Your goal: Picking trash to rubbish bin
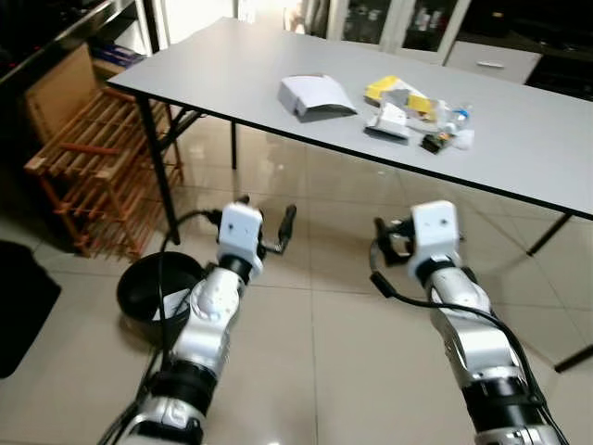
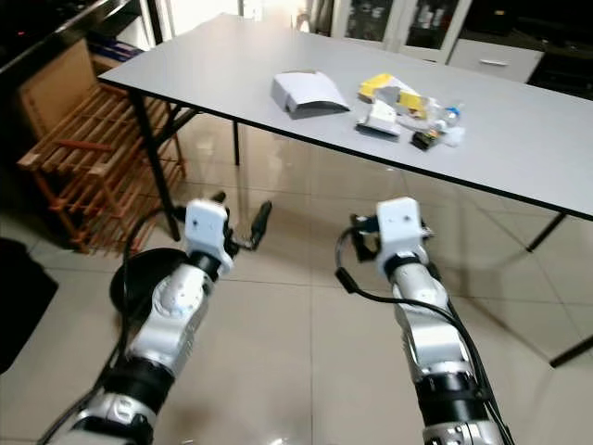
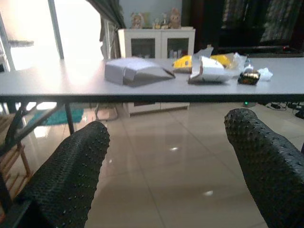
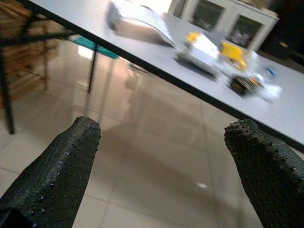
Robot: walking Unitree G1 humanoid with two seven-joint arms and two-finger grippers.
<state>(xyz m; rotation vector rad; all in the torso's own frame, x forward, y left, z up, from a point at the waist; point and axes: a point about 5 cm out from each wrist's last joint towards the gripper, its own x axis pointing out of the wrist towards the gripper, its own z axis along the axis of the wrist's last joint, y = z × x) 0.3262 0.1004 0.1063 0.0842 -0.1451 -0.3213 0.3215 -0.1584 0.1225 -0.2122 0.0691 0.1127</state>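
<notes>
While I look down, the big grey table (image 1: 519, 139) stands ahead of me, with the wooden rack (image 1: 93, 158) off to my left. I see the black bin (image 1: 153, 297) on the floor under my left arm. On the table sit the white box (image 1: 315, 95) and the small trash pile (image 1: 417, 116). My left gripper (image 3: 164, 166) and right gripper (image 4: 161, 166) hang spread wide, holding nothing.

The round black rubbish bin (image 1: 153, 298) on the floor is partly hidden behind the left arm. The small mixed wrappers (image 1: 443, 130) beside the yellow packet (image 1: 382, 90) are too small to identify.
</notes>
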